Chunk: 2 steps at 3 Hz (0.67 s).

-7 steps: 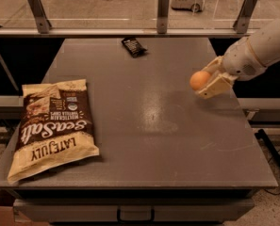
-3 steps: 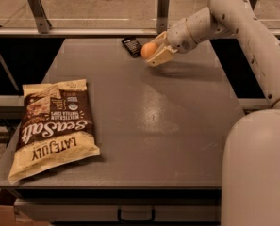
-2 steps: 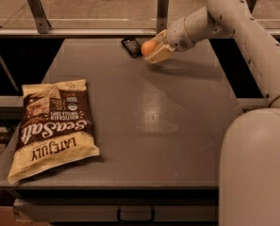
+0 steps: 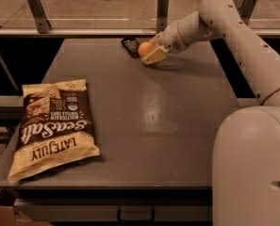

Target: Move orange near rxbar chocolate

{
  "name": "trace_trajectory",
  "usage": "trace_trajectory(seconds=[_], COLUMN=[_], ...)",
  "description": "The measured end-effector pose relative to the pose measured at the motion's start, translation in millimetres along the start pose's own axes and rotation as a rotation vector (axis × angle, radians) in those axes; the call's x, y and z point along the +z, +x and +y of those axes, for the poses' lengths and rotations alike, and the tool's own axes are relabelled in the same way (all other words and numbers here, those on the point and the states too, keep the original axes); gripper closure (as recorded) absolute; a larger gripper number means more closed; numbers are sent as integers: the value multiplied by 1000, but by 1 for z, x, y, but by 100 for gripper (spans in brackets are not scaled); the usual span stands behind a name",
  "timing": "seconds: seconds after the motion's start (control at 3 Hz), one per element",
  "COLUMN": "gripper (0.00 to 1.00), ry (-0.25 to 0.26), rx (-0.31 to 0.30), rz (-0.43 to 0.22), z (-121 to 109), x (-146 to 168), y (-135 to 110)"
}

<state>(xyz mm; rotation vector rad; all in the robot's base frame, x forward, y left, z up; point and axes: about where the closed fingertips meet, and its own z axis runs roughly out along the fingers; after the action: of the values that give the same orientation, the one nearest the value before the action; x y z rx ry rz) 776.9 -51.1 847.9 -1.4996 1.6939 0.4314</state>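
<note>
At the twelve o'clock end of the tabletop (image 4: 168, 121), the orange (image 4: 144, 48) is being released by the claw (image 4: 149, 50), whose two cream fingers (image 4: 155, 56) are being opened widely around the fruit. The arm (image 4: 234, 29) is being reached in from roughly the two o'clock side. The rxbar chocolate (image 4: 129, 46) is being seen as a small flat black wrapper just beside the orange, at about its nine o'clock. Whether the two are touching cannot be told. A large chip bag (image 4: 52, 126) is lying well apart, toward the eight o'clock corner.

The orange is being judged light, firm and smooth-skinned, so it would likely be held easily with moderate pressure, though too hard a squeeze would be bruising it. Being round, it is being regarded as prone to roll once let go, so a low, gentle release is being called for. The best hold is being judged to be across its widest middle, where the fingers appear to have been placed, since a grip nearer the top would be letting the ball slip out. The wrapper is being taken as thin and very light, and so easily pushed aside by a passing finger.
</note>
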Motion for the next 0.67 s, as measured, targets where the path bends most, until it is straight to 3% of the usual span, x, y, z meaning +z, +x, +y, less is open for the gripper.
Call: trace_trajectory(seconds=[0.33,0.67], gripper=[13,0], ry=[-7,-7], rx=[12,24], rz=[1,4], z=[1,1], x=[10,15], y=[-1,0])
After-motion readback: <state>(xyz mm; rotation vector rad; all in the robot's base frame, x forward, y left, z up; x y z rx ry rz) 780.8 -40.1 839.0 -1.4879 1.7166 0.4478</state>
